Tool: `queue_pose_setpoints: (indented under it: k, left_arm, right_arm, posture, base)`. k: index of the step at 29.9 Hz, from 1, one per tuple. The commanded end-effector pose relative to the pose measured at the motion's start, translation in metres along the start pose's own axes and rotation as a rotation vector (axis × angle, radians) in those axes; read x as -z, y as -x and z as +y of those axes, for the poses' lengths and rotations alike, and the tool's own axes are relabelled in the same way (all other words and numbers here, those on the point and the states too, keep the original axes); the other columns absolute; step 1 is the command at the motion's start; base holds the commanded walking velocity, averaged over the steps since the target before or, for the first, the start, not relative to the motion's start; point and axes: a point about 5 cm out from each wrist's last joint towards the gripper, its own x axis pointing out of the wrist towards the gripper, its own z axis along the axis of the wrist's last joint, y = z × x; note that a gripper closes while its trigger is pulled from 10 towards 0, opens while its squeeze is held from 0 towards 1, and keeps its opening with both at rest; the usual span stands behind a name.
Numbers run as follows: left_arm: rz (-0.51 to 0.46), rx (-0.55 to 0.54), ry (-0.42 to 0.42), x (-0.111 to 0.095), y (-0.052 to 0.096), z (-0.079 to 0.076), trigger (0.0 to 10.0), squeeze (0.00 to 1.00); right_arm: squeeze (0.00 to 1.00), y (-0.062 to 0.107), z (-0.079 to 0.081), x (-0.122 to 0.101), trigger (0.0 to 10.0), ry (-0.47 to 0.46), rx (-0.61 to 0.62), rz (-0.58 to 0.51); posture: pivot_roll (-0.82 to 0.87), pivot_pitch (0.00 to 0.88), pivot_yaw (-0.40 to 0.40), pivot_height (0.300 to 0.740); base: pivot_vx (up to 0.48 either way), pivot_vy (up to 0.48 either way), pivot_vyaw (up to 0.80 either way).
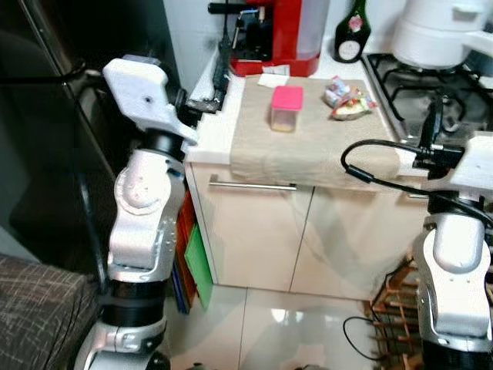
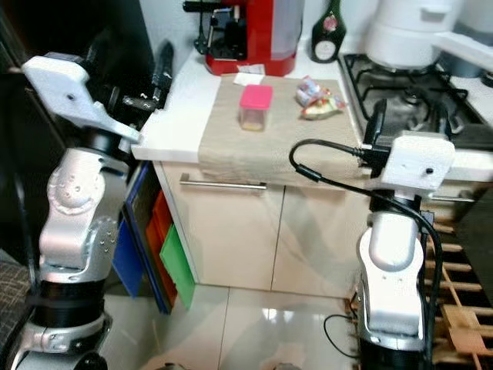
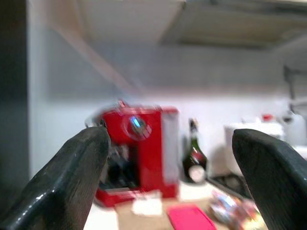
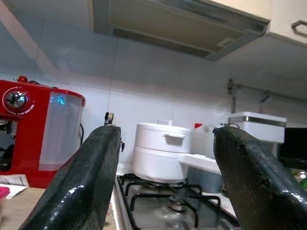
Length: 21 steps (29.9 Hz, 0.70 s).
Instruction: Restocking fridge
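Both grippers, left gripper (image 3: 170, 177) and right gripper (image 4: 165, 179), gape empty short of the worktop's (image 1: 212, 135) front edge; a hasty reach could topple the pink-lidded container (image 1: 286, 108) mid-cloth (image 1: 308, 146).

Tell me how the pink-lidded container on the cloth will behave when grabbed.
The pink-lidded container looks like small, rigid plastic, so probably stiff and light. Its boxy, flat-bottomed shape suggests it won't roll. Smooth clear walls may be slippery, and the cloth beneath could bunch if pushed.

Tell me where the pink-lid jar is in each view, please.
Left eye: pink-lid jar on the cloth, upper centre.
Right eye: jar on the cloth, upper centre.
Left wrist: pink lid at the bottom edge.
Right wrist: pink sliver at one edge.
Shared landmark: red coffee machine.
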Motion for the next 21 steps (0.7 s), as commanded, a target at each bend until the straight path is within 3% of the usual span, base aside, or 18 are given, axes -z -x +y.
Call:
queue_pose_setpoints:
  k: [1,4,8,15,21]
  left_arm:
    - [0.029,0.002,0.012,0.004,-0.001,0.0,10.0,0.0]
    - [0.056,-0.023,0.028,0.008,-0.002,0.002,10.0,0.0]
    - [0.094,-0.086,0.012,0.012,-0.002,0.007,10.0,0.0]
    - [0.151,-0.16,0.04,0.023,0.0,0.016,10.0,0.0]
    - [0.151,-0.16,0.04,0.023,0.0,0.016,10.0,0.0]
  right_arm:
    - [0.0,-0.004,0.005,0.002,10.0,0.003,-0.015,0.012]
    - [0.0,-0.006,0.012,0.009,10.0,-0.015,-0.048,0.055]
    - [0.0,-0.008,0.021,0.015,10.0,-0.014,-0.088,0.103]
    - [0.0,-0.009,0.028,0.021,10.0,-0.027,-0.11,0.14]
    - [0.0,-0.009,0.028,0.021,10.0,-0.027,-0.11,0.14]
  posture:
    - [-0.09,0.0,0.08,0.74]
    - [-0.1,0.0,0.085,0.74]
    - [-0.09,0.0,0.084,0.74]
    - [-0.08,0.0,0.073,0.74]
    - [-0.08,0.0,0.073,0.74]
  base:
    - [0.48,0.0,-0.73]
    - [0.48,0.0,-0.73]
    - [0.48,0.0,0.0]
    - [0.0,0.0,0.0]
    - [0.0,0.0,0.0]
